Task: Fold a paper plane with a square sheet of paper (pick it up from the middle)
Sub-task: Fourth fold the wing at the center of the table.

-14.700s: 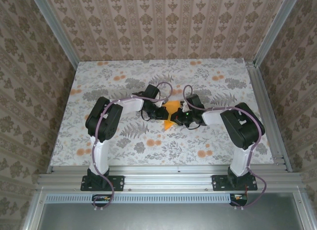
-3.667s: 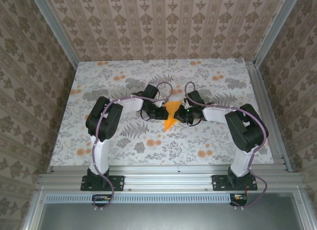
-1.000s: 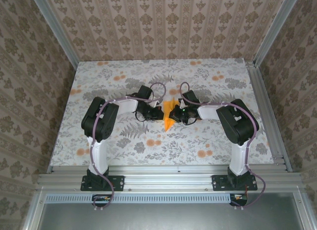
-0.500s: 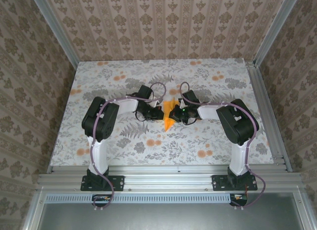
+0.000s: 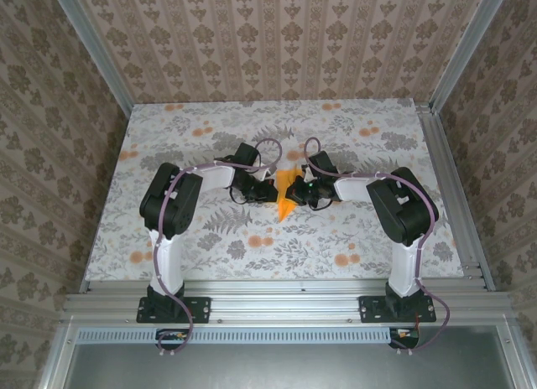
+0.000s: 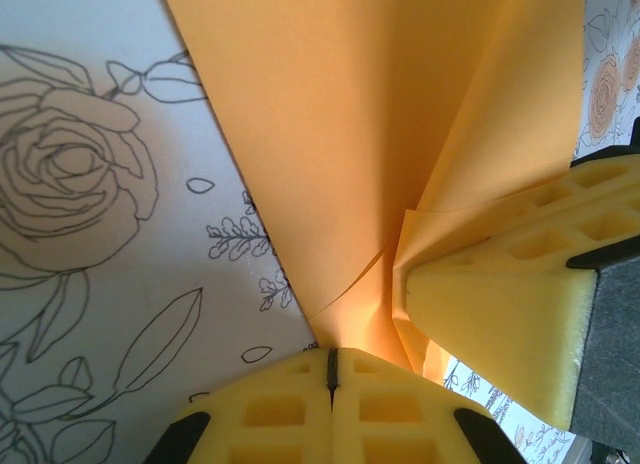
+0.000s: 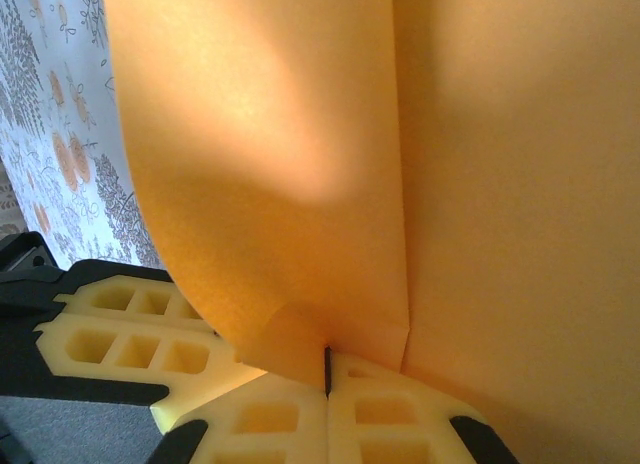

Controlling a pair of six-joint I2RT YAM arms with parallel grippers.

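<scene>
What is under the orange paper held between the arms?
The floral cloth shows past the edges of the orange paper; the patch directly beneath is covered. The left end effector and right end effector are both shut on the paper.

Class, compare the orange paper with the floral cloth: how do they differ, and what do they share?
The square sheet of paper is plain orange; the cloth is pale with printed flowers. The paper is creased, pinched by the left claw and right claw; the cloth lies flat. The paper is far smaller than the cloth. Both carry orange.
</scene>
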